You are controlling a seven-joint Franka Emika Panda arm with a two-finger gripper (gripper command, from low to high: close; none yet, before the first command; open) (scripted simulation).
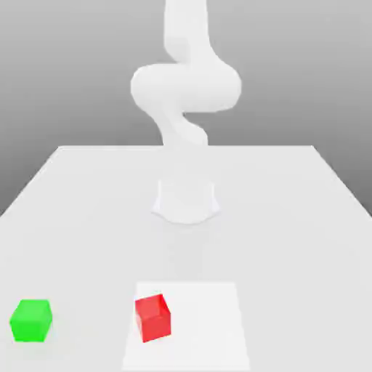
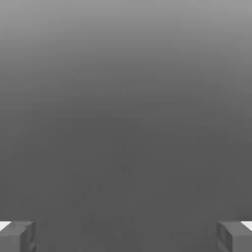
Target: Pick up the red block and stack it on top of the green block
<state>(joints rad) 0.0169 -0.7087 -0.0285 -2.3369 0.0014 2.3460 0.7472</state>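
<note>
Since the red block [image 1: 152,317] sits untouched on the table [image 1: 290,211] and the green block [image 1: 30,320] stands well apart from it, toward the exterior view's left, the task looks to be at its very start, with the reach toward the red block as the step in hand; nothing has been lifted, and nothing is stacked. The red block lies on a paler square patch [image 1: 211,327] of the table, turned a little askew to the patch's edges (the green block sits squarer to the view); the arm [image 1: 185,87] rises behind both, over the far middle of the table. The next move, as I judge it, calls for bringing the pincer [image 2: 126,236] over the red block, turning it to match the block's skewed faces, and lowering it so that one finger passes down each side. In the hand view the fingertips [image 2: 17,236] stand wide apart at opposite edges; the pincer is fully spread, holding nothing and touching nothing, with plain grey between its fingers.
</note>
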